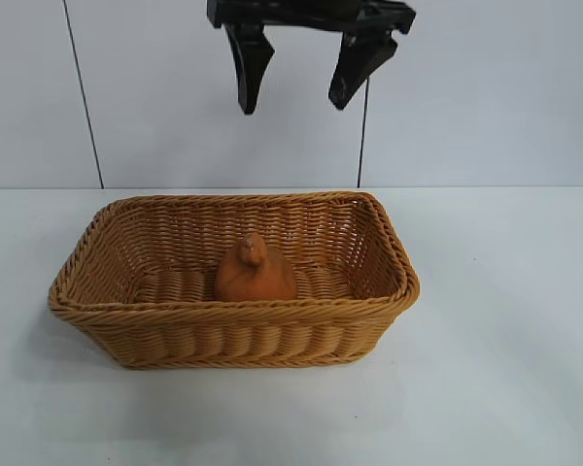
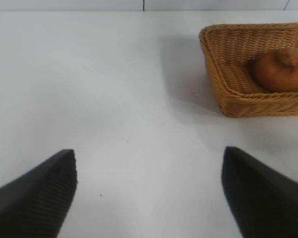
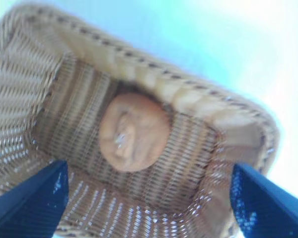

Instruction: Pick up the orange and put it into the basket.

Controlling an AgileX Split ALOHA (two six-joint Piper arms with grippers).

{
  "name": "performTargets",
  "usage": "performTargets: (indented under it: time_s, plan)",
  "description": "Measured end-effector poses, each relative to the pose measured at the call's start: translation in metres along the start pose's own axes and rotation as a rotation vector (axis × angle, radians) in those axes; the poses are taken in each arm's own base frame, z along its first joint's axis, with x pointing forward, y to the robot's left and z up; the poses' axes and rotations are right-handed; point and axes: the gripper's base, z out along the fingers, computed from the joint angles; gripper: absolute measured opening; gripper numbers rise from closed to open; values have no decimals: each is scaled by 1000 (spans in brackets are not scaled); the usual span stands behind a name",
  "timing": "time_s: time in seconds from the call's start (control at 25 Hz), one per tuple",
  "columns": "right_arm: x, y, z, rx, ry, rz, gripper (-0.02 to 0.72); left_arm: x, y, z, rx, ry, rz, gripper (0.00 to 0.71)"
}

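The orange [image 1: 256, 272] rests on the floor of the wicker basket [image 1: 233, 311], knobbed top up, touching no gripper. High above the basket hangs my right gripper [image 1: 293, 102], open and empty, its fingers pointing down. Its wrist view looks straight down on the orange [image 3: 134, 131] inside the basket [image 3: 154, 82], between the spread fingers of the right gripper [image 3: 149, 171]. My left gripper [image 2: 149, 153] stands open over bare table away from the basket [image 2: 211, 54], where the orange [image 2: 279, 69] shows. The left arm is outside the exterior view.
The basket stands in the middle of a white table [image 1: 505, 320]. A pale panelled wall [image 1: 486, 87] rises behind it. Bare table surface [image 2: 114, 89] lies between the left gripper and the basket.
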Motion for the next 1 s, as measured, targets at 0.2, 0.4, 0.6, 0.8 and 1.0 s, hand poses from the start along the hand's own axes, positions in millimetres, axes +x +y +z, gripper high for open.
performTargets:
  time_s: [0.2, 0.4, 0.6, 0.8, 1.0]
  plan:
    - [-1, -42, 1, 76, 4, 61, 610, 0, 0, 0, 0, 0, 0, 573]
    - [6, -130, -2, 190, 12, 218, 610, 0, 0, 0, 0, 0, 0, 573]
    - [29, -214, -12, 267, 21, 394, 610, 0, 0, 0, 0, 0, 0, 573]
    - [49, -260, -20, 270, 17, 522, 610, 0, 0, 0, 0, 0, 0, 573]
    - [62, -260, -10, 232, 73, 523, 610, 0, 0, 0, 0, 0, 0, 573]
